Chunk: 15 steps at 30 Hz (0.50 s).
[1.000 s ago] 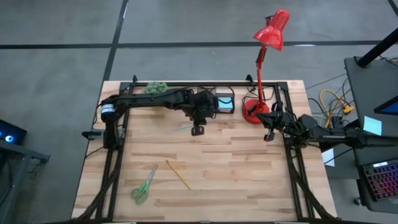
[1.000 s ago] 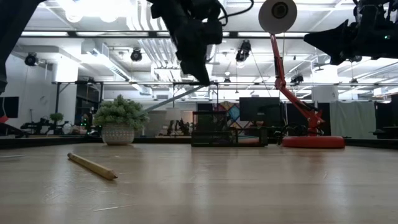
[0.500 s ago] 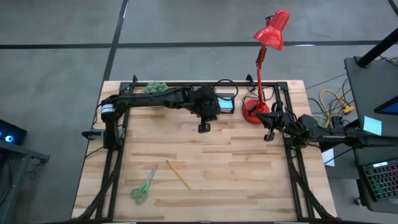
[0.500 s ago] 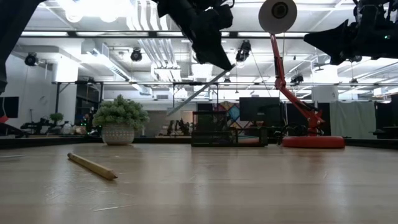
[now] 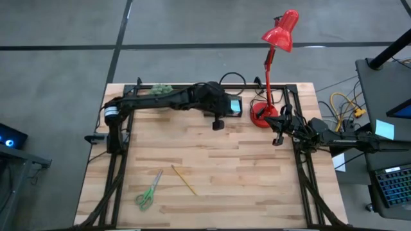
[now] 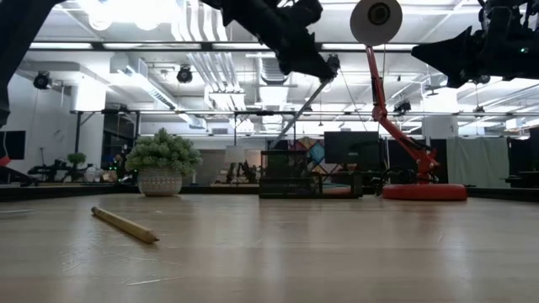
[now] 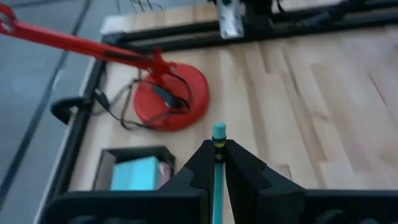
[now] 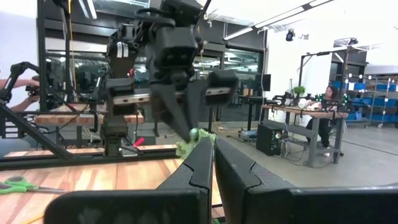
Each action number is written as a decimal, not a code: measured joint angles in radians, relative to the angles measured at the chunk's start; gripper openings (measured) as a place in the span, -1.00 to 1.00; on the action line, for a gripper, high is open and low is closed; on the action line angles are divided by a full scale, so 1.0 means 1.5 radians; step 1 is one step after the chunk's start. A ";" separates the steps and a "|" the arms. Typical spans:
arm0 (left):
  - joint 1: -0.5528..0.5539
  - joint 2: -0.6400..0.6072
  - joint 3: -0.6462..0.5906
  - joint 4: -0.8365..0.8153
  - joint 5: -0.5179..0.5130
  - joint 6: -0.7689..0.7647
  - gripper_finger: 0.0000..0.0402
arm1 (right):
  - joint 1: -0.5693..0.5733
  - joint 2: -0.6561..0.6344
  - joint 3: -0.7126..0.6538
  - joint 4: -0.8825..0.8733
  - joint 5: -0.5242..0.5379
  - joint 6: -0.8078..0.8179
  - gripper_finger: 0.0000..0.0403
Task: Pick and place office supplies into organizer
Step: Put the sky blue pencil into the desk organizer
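My left gripper point(image 5: 218, 122) hangs above the table just in front of the black organizer point(image 5: 232, 106), shut on a teal pen point(image 6: 301, 111). A light-blue sticky-note pad point(image 7: 140, 174) lies inside the organizer point(image 7: 134, 163). Green-handled scissors point(image 5: 149, 189) and a yellow pencil point(image 5: 183, 179) lie flat near the table's front left. The pencil point(image 6: 125, 225) also shows in the low view. My right gripper point(image 5: 277, 138) waits shut at the right edge, and its wrist view shows the fingers point(image 8: 199, 168) closed together. My left gripper pinches the teal pen between its two fingers point(image 7: 202, 160), close to the pen's capped end point(image 7: 218, 135), which pokes out just past the fingertips. The fingers slant down toward the organizer. The pen is lifted clear, its long part point(image 6: 290, 124) slanting down below the gripper.
A red desk lamp stands with its round base point(image 5: 260, 114) right of the organizer, its arm and cable close by. A small potted plant point(image 5: 160, 90) sits at the far edge, left of the organizer. Bare wood spreads across the table's middle and right front.
My left gripper has risen and gone toward the far right, up to the organizer, tipping from pointing steeply down to a shallower slant. The pen has stayed in its hold and swung along with it, its free end coming up higher off the table.
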 joint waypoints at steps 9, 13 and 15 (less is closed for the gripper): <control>0.024 0.000 0.000 0.085 -0.002 -0.001 -0.96 | 0.000 0.000 0.000 -0.001 0.000 0.005 -0.96; 0.035 0.000 0.000 0.115 -0.007 -0.001 -0.96 | 0.000 0.000 0.000 -0.001 0.000 0.005 -0.96; 0.040 0.000 0.000 0.132 -0.016 0.000 -0.96 | 0.000 0.000 0.000 -0.002 0.000 0.005 -0.96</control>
